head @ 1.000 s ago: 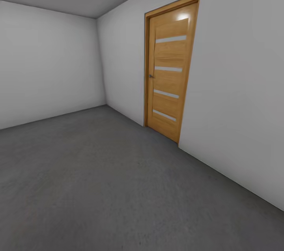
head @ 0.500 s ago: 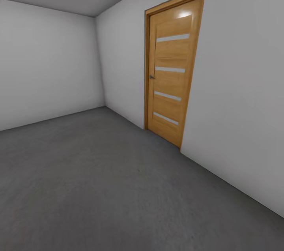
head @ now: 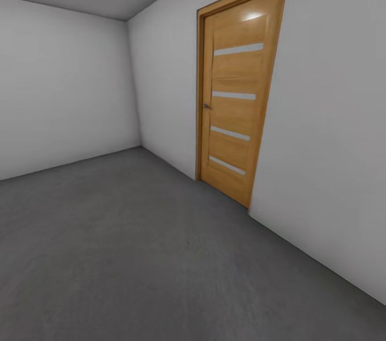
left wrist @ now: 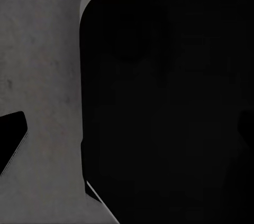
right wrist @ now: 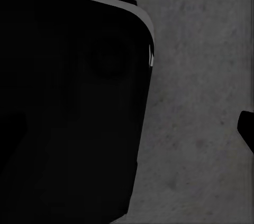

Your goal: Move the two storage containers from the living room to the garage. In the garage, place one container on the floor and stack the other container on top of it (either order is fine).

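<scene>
I am standing in the garage, facing its grey-white walls [head: 69, 89] and looking over the dark concrete floor [head: 134, 255]. A wooden door [head: 236, 99] with a small handle [head: 206, 106] is sitting shut in the wall ahead to my right. Below both my wrists, the floor is showing beside a big dark body [left wrist: 169, 102]. I cannot tell how my jaws are standing.

Large matte-black body panel [left wrist: 169, 102] with rounded corner, thin pale grey edge, black fingertip [right wrist: 246, 129]
</scene>
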You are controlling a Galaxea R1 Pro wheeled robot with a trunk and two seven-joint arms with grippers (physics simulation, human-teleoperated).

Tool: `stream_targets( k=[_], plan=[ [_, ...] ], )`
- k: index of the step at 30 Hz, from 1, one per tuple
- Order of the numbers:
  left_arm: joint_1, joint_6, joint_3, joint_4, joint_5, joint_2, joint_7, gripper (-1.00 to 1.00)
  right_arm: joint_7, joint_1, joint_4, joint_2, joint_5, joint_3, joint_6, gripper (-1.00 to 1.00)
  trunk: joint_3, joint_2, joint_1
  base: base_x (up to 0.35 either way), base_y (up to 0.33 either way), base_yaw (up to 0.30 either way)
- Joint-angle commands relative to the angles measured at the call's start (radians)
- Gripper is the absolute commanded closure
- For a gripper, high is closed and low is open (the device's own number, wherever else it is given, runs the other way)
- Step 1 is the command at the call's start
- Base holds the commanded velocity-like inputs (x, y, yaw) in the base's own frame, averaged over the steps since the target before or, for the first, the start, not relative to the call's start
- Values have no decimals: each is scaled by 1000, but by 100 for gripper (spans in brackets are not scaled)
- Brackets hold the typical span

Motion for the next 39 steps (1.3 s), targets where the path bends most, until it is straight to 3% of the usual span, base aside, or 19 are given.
stream_targets(
  k=[1, 39],
  plan=[
    [0, -1, 0, 0, 2, 0, 0, -100, -3, 0, 0, 0, -9, 8, -3, -100, -1, 0, 1, 334, 0, 0],
    [0, -5, 1, 0, 2, 0, 0, -100, -3, 0, 0, 1, -10, 6, -3, -100, -1, 0, 1, 334, 0, 0]
  ],
)
